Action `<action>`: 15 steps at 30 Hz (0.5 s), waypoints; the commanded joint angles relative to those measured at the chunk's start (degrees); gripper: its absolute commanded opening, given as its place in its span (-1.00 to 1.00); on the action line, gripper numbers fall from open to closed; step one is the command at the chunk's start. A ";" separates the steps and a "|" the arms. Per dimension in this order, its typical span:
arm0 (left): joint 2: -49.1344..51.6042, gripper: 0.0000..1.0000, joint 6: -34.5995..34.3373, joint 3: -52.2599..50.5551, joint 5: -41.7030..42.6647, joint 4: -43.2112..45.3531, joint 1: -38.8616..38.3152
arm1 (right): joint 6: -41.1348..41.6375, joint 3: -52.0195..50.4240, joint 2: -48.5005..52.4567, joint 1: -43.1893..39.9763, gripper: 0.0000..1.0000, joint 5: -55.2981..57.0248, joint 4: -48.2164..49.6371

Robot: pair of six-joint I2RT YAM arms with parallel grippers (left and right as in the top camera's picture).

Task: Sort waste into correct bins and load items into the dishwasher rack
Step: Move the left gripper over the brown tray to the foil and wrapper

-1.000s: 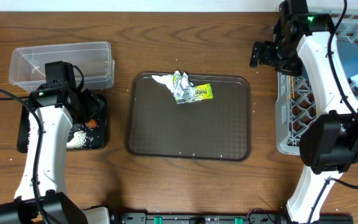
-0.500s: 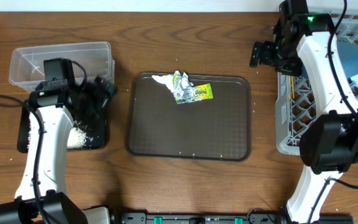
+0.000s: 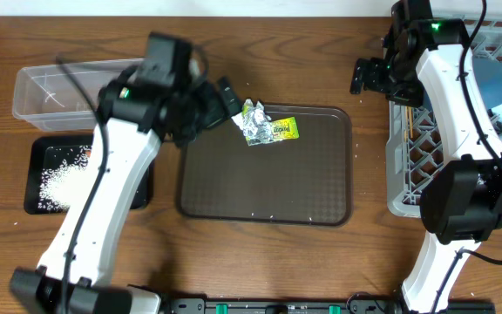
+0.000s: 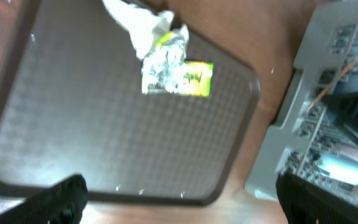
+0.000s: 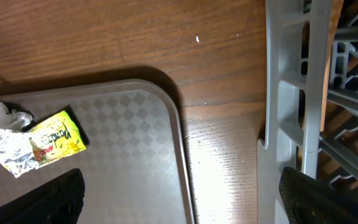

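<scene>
Crumpled silver foil (image 3: pixel 255 125) and a yellow-green wrapper (image 3: pixel 282 129) lie with a white paper scrap (image 3: pixel 227 112) at the far edge of the brown serving tray (image 3: pixel 264 187). The left wrist view shows foil (image 4: pixel 160 62), wrapper (image 4: pixel 194 78) and scrap (image 4: pixel 135 22). My left gripper (image 3: pixel 227 100) is open and empty just left of this waste, jaws wide (image 4: pixel 179 211). White rice (image 3: pixel 59 179) lies in the black tray (image 3: pixel 35 196); the carrot stick is hidden. The clear tub (image 3: pixel 50 87) stands behind it. My right gripper (image 3: pixel 364 76) (image 5: pixel 179 205) is open and empty beside the grey rack (image 3: pixel 408 148).
A blue bowl (image 3: pixel 498 83) and pale dishes sit in the rack at the right edge. The right wrist view shows the wrapper (image 5: pixel 53 138), the brown tray's corner (image 5: pixel 173 106) and the rack wall (image 5: pixel 283 93). Bare wood lies between tray and rack.
My left arm has swung from over the black tray up and right to the brown tray's far-left corner, uncovering the rice. The right arm has not moved.
</scene>
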 commanded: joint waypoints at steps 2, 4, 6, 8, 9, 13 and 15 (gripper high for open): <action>10.91 1.00 9.31 13.20 -7.19 -7.93 -2.95 | 0.98 0.68 0.07 -0.04 0.98 -0.20 -0.02; 15.10 1.00 11.02 16.24 -7.17 -9.66 -3.72 | 0.96 0.68 0.07 -0.04 0.99 -0.20 -0.02; 18.32 1.00 11.28 16.57 -7.43 -8.92 -4.11 | 0.96 0.68 0.07 -0.04 0.99 -0.20 -0.02; 21.24 1.00 11.28 16.57 -7.41 -8.09 -4.17 | 0.96 0.68 0.07 -0.04 0.99 -0.20 -0.02; 22.51 1.00 11.28 16.57 -7.41 -7.72 -4.17 | 0.96 0.68 0.07 -0.04 0.99 -0.20 -0.02; 27.36 1.00 9.86 16.55 -7.34 -6.64 -4.22 | 0.96 0.68 0.07 -0.04 0.98 -0.20 -0.02; 29.77 1.00 8.07 16.50 -7.34 -6.01 -4.44 | 0.96 0.68 0.07 -0.04 0.99 -0.20 -0.02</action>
